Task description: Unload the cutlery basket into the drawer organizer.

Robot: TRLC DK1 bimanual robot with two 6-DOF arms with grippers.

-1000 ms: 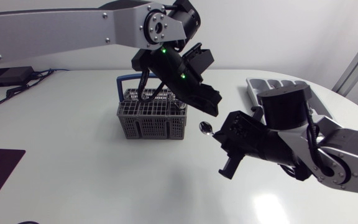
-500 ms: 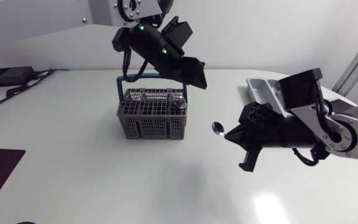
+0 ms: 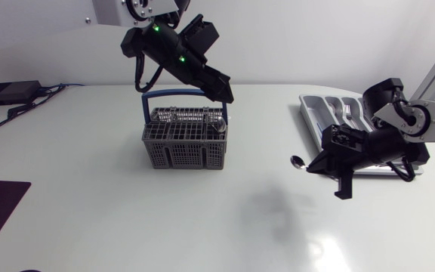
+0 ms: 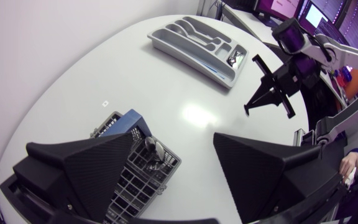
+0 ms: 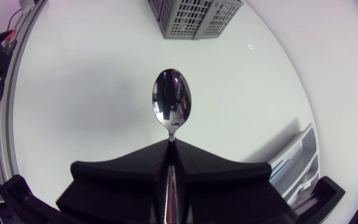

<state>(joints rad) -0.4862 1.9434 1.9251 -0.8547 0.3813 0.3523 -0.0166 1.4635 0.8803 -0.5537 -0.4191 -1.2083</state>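
progress: partway, judged from the layout. drawer organizer (image 3: 313, 113) at right of head view, already holding some cutlery (image 4: 234, 58) in more than one compartment; count not readable. cutlery basket (image 3: 185, 143) centre-left on desk (image 3: 89, 189), not yet empty: at least one spoon-like piece (image 3: 219, 123) standing in its right corner, more metal along the top row, too small to sort. one spoon (image 5: 172, 102) held in the air right of centre, between basket and organizer, nearer the organizer, above the desk. left to do, by this reading: set this spoon into a compartment, then fetch the rest from the basket.

right jaws: clenched on the spoon's handle, pinched from both sides, bowl poking out ahead of the tips and facing back toward the basket.

left jaws: released, spread wide, nothing between them; hanging above the basket's blue handle (image 3: 174, 94) at upper centre of head view, touching nothing.
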